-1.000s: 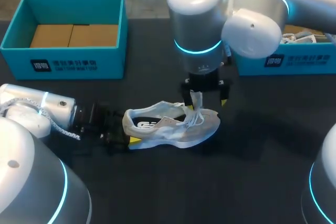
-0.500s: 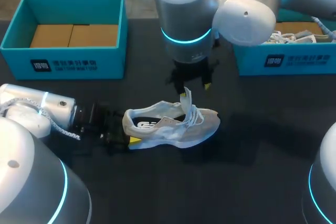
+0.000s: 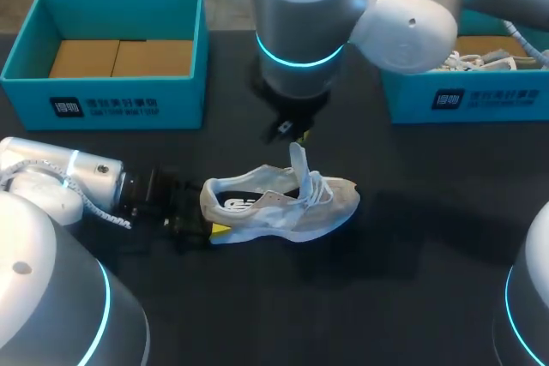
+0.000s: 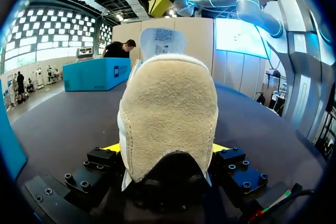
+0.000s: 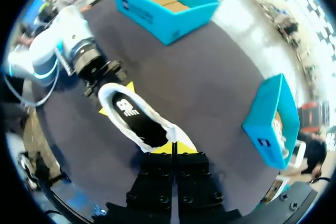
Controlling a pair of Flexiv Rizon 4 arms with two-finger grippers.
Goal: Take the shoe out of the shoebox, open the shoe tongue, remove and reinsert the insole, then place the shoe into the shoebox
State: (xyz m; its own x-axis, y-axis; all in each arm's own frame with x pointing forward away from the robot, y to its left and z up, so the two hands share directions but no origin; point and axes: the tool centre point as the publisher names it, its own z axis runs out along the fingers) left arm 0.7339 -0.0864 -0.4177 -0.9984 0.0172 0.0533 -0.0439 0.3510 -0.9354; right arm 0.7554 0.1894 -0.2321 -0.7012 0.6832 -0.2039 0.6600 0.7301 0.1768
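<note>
1. One hand is on one shoe [image 3: 283, 207]. It lies on its sole near the middle of the desk [image 3: 412, 297], well apart from the empty shoebox [image 3: 103, 105].
2. Long axis: it runs across the desk, with the heel toward the left arm and the toe toward the right arm's side.
3. Left hand [image 4: 167, 148]: it is clamped on the heel from both sides, low over the desk. It anchors the shoe along that axis.
4. Right hand [image 3: 292, 132]: it hangs directly above the shoe opening, pointing down. It appears closed just above the top edge of the shoe tongue [image 3: 298, 160], which stands upright and leans slightly toward the heel.
5. Insole [image 5: 128, 108]: it is exposed in the opening between heel and tongue, beneath the right hand.
6. Judgement: the tongue looks open enough. The left hand is the nearer one to the insole. The coming reach would go down and toward the heel, into the opening, with the left hand as anchor.
</note>
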